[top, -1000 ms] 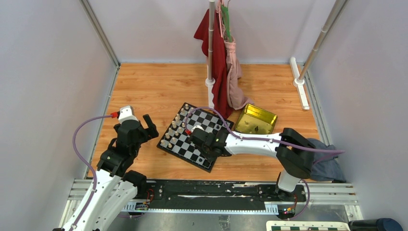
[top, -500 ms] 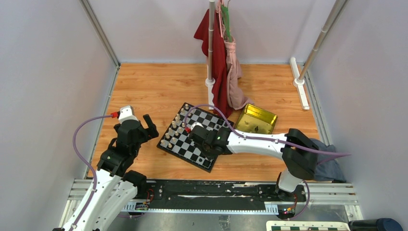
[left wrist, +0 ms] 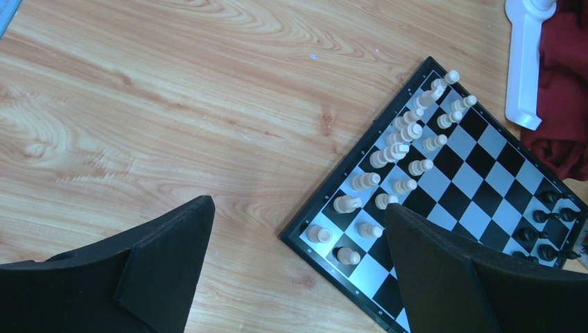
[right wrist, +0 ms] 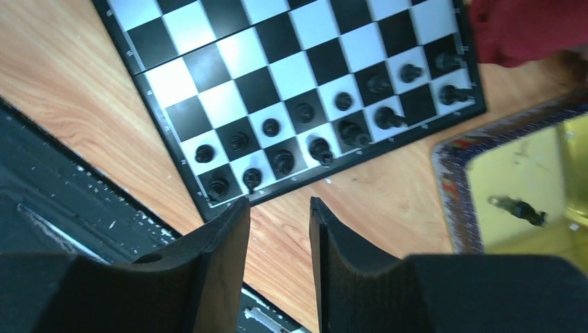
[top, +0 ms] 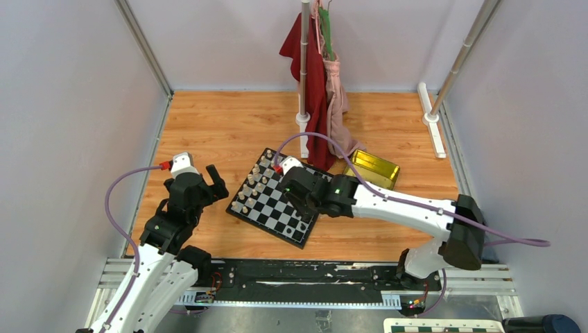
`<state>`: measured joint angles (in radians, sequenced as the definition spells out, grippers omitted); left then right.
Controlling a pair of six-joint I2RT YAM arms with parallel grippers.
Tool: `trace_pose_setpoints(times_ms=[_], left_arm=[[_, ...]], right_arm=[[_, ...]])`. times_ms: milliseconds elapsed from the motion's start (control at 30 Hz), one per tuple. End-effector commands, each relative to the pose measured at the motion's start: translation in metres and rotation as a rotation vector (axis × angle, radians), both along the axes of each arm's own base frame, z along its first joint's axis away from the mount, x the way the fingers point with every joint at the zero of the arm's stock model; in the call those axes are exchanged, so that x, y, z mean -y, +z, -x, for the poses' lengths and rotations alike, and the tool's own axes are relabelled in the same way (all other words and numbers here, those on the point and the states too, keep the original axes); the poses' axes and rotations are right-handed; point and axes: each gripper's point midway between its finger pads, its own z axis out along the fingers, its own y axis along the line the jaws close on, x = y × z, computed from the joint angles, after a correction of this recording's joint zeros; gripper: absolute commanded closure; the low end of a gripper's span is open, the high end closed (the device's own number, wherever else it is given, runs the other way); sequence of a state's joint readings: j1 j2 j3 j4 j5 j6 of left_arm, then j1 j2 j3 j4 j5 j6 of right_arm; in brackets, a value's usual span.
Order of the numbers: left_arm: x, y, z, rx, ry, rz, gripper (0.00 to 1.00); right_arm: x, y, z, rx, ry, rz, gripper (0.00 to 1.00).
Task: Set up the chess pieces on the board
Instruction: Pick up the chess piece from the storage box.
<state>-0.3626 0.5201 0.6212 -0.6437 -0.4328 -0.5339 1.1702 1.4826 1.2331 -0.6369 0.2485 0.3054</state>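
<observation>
The board (top: pixel 267 208) lies skewed on the wooden table. Several black chess pieces (right wrist: pixel 319 149) stand in two rows along its edge nearest the tin, and they also show at the right of the left wrist view (left wrist: pixel 548 229). One black piece (right wrist: pixel 516 207) lies flat inside the gold tin. My right gripper (right wrist: pixel 279 208) hovers above the board's corner by those rows, open a finger's width, nothing between the fingers; from the top it sits over the board's right side (top: pixel 299 201). My left gripper (left wrist: pixel 298 208) (top: pixel 206 182) stands wide open and empty, left of the board.
Cream-white pieces (left wrist: pixel 402 139) fill the board's left rows. The gold tin tray (top: pixel 380 168) lies right of the board, partly under my right arm. A clothes stand with red cloth (top: pixel 315 104) rises just behind the board. A black rail (right wrist: pixel 55 194) runs along the near edge.
My right arm has lifted and swung back over the board, its elbow moving right, and its jaws have widened. The left arm has not moved.
</observation>
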Motion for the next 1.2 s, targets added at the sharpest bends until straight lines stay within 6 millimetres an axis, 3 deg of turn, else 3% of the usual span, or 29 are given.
trace_pose_setpoints(times_ms=[0,300,500,800,1167], left_arm=[[-0.002,-0.002,0.000,0.006,0.015,-0.006,0.00],[-0.002,-0.003,0.000,0.002,0.014,-0.008,0.00],[-0.001,-0.004,-0.001,-0.003,0.012,-0.010,0.00],[-0.001,-0.005,-0.001,-0.012,0.010,-0.014,0.00],[-0.001,-0.009,-0.001,-0.037,0.008,-0.024,0.00]], right_arm=[[0.041,0.027,-0.025,0.119,-0.136,0.048,0.57],[0.138,0.037,-0.070,0.201,-0.495,0.041,0.49],[0.188,0.016,-0.085,0.163,-0.675,0.064,0.42],[0.222,-0.018,-0.110,0.094,-0.833,0.053,0.42],[0.235,-0.063,-0.125,-0.017,-0.919,0.061,0.48]])
